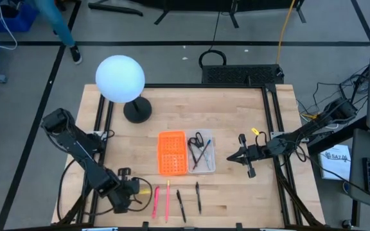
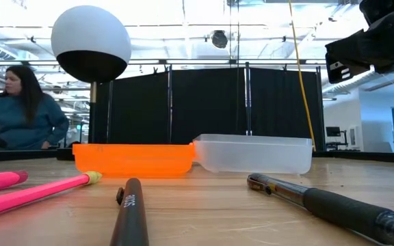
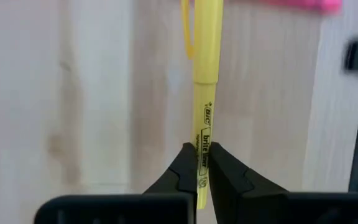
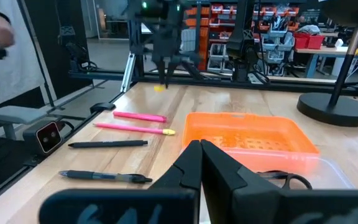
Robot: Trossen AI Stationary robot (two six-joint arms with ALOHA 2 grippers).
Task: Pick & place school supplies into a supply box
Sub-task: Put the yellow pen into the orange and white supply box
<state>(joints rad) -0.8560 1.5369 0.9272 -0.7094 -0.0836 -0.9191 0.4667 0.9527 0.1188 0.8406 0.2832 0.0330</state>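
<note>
My left gripper [image 1: 139, 191] hovers near the table's front left corner, shut on a yellow highlighter [image 3: 207, 74]. From the right wrist view that gripper [image 4: 165, 70] hangs above the wood with a bit of yellow [image 4: 160, 88] under it. Two pink pens [image 1: 156, 200] [image 1: 167, 200] and two black pens [image 1: 180, 205] [image 1: 198, 197] lie flat near the front edge. The supply box sits mid-table: its orange half [image 1: 172, 153] beside its clear half [image 1: 205, 163], which holds black-handled scissors [image 1: 198, 140] and pens. My right gripper [image 1: 239, 156] waits shut, level, just right of the clear half. My left gripper pinches the yellow highlighter's printed barrel [image 3: 204, 132] near one end, between its two fingers, which lie across it. The fingers come from above, pointing steeply down. The rest of the highlighter sticks out beyond the fingertips, and it looks lifted clear of the table.
A white globe lamp [image 1: 119, 78] on a black base [image 1: 137, 110] stands at the far left. Black frame rails [image 1: 272, 128] run along the table's sides. A person [image 2: 19, 109] is beyond the table's far left. Bare wood lies between the box and the loose pens.
</note>
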